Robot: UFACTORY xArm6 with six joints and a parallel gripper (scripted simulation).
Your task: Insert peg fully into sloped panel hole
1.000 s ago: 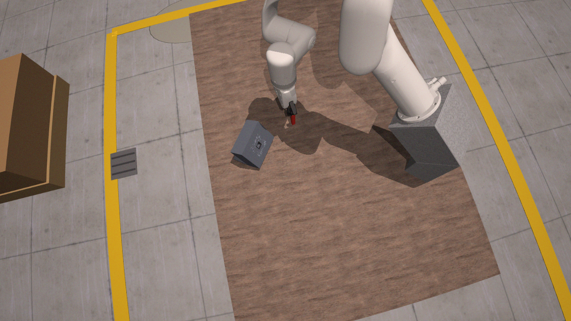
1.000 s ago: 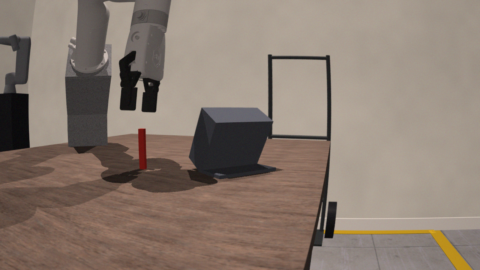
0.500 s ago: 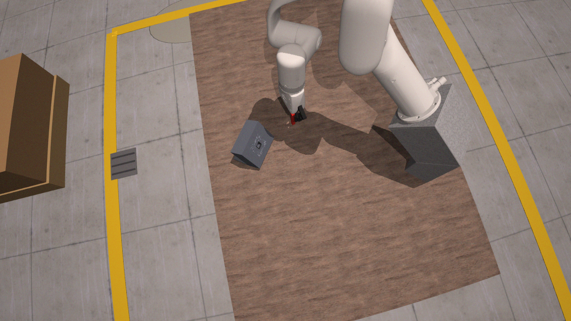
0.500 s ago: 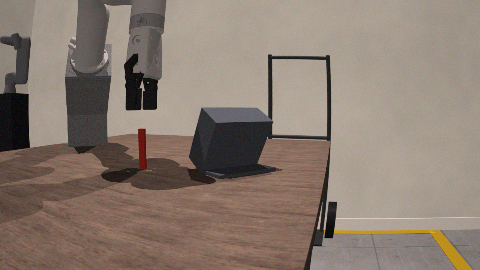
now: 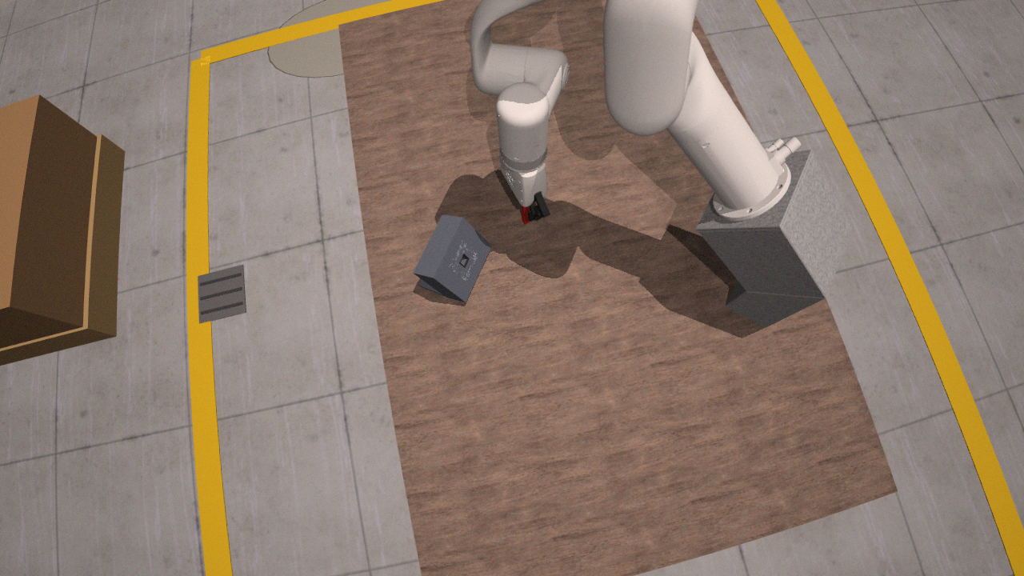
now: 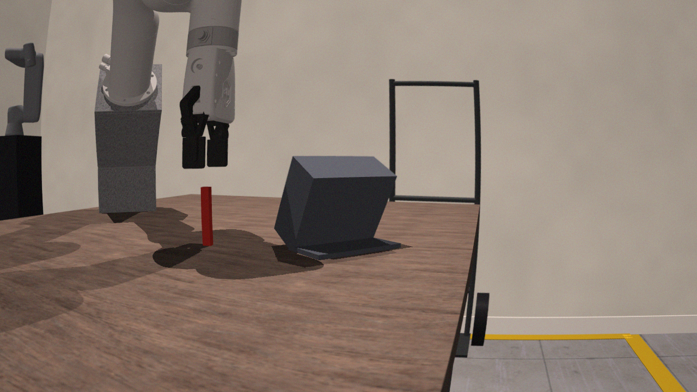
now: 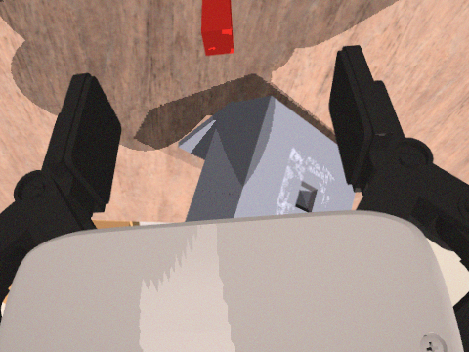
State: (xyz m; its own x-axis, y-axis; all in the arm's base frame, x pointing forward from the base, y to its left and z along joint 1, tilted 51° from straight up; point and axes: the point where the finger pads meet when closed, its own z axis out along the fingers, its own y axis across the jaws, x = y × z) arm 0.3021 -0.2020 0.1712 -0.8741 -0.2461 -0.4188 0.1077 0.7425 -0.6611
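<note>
A red peg (image 6: pixel 206 216) stands upright on the wooden table top; it also shows in the overhead view (image 5: pixel 526 215) and the wrist view (image 7: pixel 217 2). My gripper (image 6: pixel 204 152) hangs open and empty right above the peg, with a clear gap between fingertips and peg top; in the wrist view (image 7: pixel 222 105) both black fingers stand wide apart. The grey sloped panel block (image 6: pixel 334 200) sits to the right of the peg. Its small square hole (image 5: pixel 464 261) shows on the sloped face, also in the wrist view (image 7: pixel 304 196).
The arm's grey pedestal (image 5: pixel 771 246) stands on the table behind the peg. A black cart handle frame (image 6: pixel 433 141) rises at the table's far end. A brown box (image 5: pixel 50 229) stands on the floor off the table.
</note>
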